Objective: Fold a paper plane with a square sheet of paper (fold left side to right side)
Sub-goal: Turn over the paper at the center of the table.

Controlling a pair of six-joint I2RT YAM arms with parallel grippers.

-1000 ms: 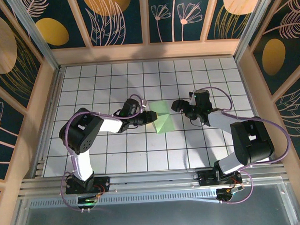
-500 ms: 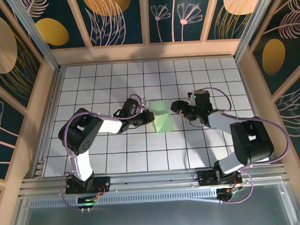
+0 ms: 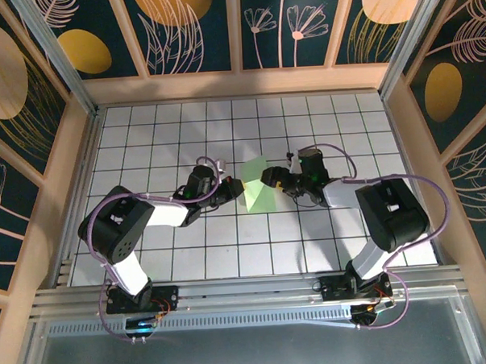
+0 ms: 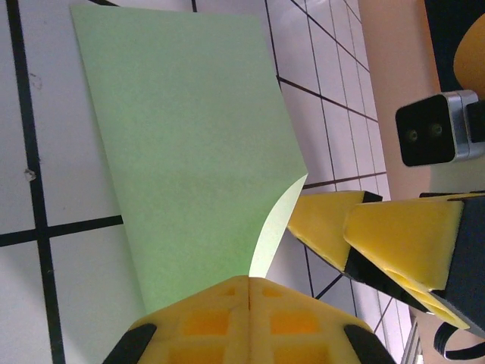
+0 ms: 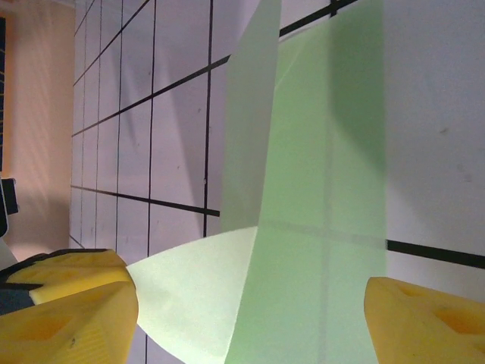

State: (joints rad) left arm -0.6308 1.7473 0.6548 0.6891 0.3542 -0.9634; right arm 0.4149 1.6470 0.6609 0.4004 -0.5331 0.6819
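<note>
The square sheet of paper (image 3: 260,194) is pale green and lies partly folded on the white grid tiles at mid-table. My left gripper (image 3: 235,188) is at its left side, shut on the paper's raised near edge. In the left wrist view the yellow pads (image 4: 212,318) meet flat, and the paper (image 4: 189,152) curls up into them. My right gripper (image 3: 269,178) is at the sheet's upper right, open. Its yellow fingers (image 5: 424,318) straddle the paper (image 5: 318,227), with a lifted paler flap (image 5: 189,303) between them. Its fingers (image 4: 333,220) also show close beside my left pads.
The grid-tile table (image 3: 144,138) is boxed in by wooden walls (image 3: 89,156) on the left, back and right. An aluminium rail (image 3: 248,290) runs along the near edge by the arm bases. Open tiles lie all round the paper.
My left gripper closed on the paper's edge and lifted it slightly. My right gripper moved left, up to the paper, and stayed open.
</note>
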